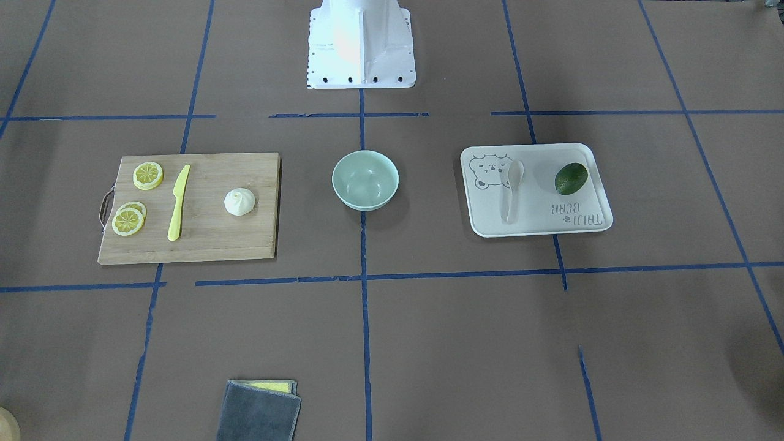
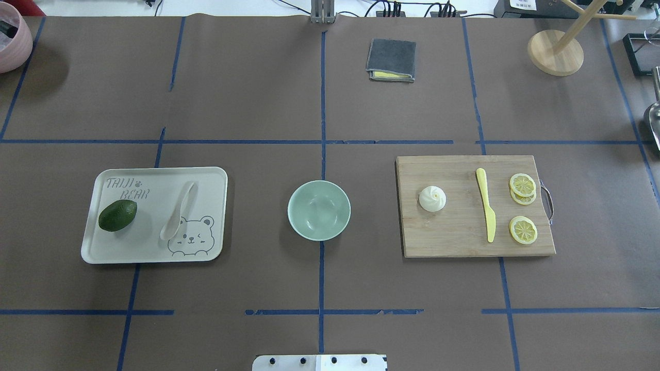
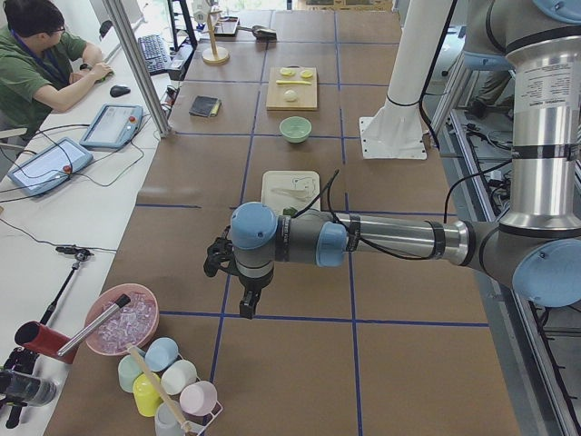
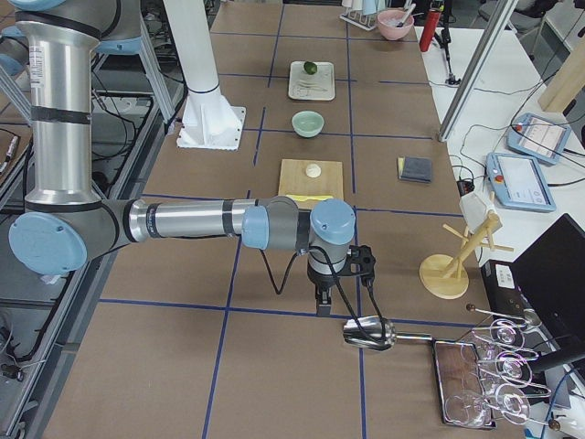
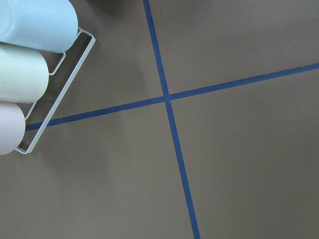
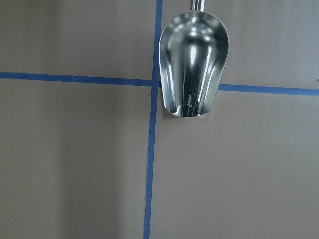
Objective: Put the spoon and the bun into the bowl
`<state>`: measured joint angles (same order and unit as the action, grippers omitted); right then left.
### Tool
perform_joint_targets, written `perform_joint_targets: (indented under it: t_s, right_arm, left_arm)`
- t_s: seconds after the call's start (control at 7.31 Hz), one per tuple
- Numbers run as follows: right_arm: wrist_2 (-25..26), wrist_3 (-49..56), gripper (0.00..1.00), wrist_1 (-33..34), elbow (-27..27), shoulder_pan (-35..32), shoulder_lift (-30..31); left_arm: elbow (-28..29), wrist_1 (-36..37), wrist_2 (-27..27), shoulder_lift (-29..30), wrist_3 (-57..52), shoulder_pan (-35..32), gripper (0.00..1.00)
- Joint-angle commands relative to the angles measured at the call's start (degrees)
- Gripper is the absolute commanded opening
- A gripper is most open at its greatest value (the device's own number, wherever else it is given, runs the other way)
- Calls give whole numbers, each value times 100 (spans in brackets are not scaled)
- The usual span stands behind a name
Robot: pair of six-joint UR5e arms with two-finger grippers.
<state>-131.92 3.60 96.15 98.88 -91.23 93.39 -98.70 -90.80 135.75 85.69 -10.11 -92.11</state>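
While nothing of the task is showing as done, both pieces are lying where a pickup would begin. Going across the overhead view from its left: the left end effector [image 3: 247, 304] is hanging over bare bench [image 2: 258, 103] well beyond the tray's end, near a rack of pastel cups [image 5: 30, 74]. It is carrying nothing that I can make out, though I cannot tell whether its fingers are parted or closed (only the side camera is catching it). Next, the spoon [image 2: 178, 212] is lying flat on the pale tray [image 2: 154, 255], scoop towards the robot, apart from the avocado [image 2: 117, 215]. At the centre the bowl [image 2: 319, 226] is sitting upright and empty, with tray and board well apart from it on either side. Right of it, the bun [image 2: 432, 199] is resting on the bowl-side end of the wooden cutting board [image 2: 454, 237], apart from the yellow knife [image 2: 486, 211] and the lemon slices [image 2: 523, 229]. Furthest right, the right end effector [image 4: 322, 302] is hovering beside a metal scoop [image 6: 193, 64], well away from the board; its opening I likewise cannot tell. By my reading both transfers are waiting to be made, and neither arm is reaching yet
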Motion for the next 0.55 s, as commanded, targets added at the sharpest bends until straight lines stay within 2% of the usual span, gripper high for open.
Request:
perform_joint_targets:
  t_s: [0.0, 0.41]
  right_arm:
    - [0, 0, 100, 0, 9, 0, -5]
    - [9, -9, 100, 0, 193, 79, -23]
  left_arm:
    - [0, -60, -4, 0, 0, 0, 100]
    - [-9, -279, -22, -9, 0, 0, 100]
